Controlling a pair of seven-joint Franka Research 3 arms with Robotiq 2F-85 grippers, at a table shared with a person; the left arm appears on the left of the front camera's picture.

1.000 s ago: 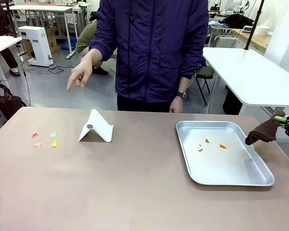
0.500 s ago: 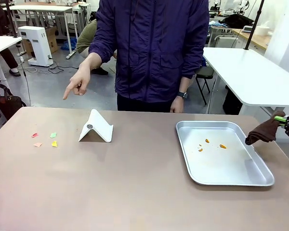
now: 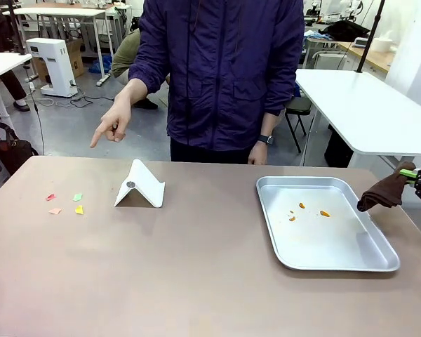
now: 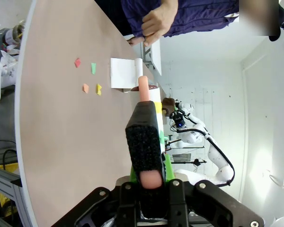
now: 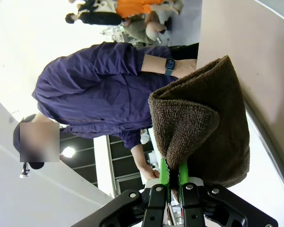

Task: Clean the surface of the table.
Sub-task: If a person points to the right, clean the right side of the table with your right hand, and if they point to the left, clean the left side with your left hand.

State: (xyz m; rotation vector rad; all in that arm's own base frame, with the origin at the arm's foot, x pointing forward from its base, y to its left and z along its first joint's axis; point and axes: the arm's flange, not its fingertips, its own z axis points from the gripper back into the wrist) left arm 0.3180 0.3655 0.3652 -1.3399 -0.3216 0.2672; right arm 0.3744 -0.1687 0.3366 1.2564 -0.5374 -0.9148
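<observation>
The counter (image 3: 196, 281) is a big matte tan slab filling the bottom half of the front view, with its near edge cut off by the frame. On it, going by that view:

- around 9 o'clock, four little paper scraps (image 3: 64, 203) in pink, green, salmon and yellow, lying loose and close together
- toward 11 o'clock, a white folded card (image 3: 142, 187) standing like a tent, with a small dark dot on it that I can't make out
- around 3 o'clock, a shiny silver tray (image 3: 337, 264) with a few orange crumbs (image 3: 325, 213) inside, too small to identify

A person in a dark purple jacket stands at 12 o'clock. One hand (image 3: 111, 125) is in the air above the far edge, index finger pointing down toward the scraps. The other hand (image 3: 256, 152) hangs low, partly hidden behind the counter edge.

The room behind has a grey floor, white-topped tables (image 3: 368, 105), a white box unit (image 3: 52, 64) and a dark bag (image 3: 7, 147) on the floor.

The right end effector (image 5: 171, 176) is clamped on a folded brown cloth (image 5: 203, 123). In the front view it hangs just past the tray's 3 o'clock rim, mostly cut off by the frame edge. The left end effector (image 4: 149, 163) is squeezed tight on a black rough block with a pink rod (image 4: 144, 137), and I honestly can't tell what that tool is. It's held off the counter's edge.
</observation>
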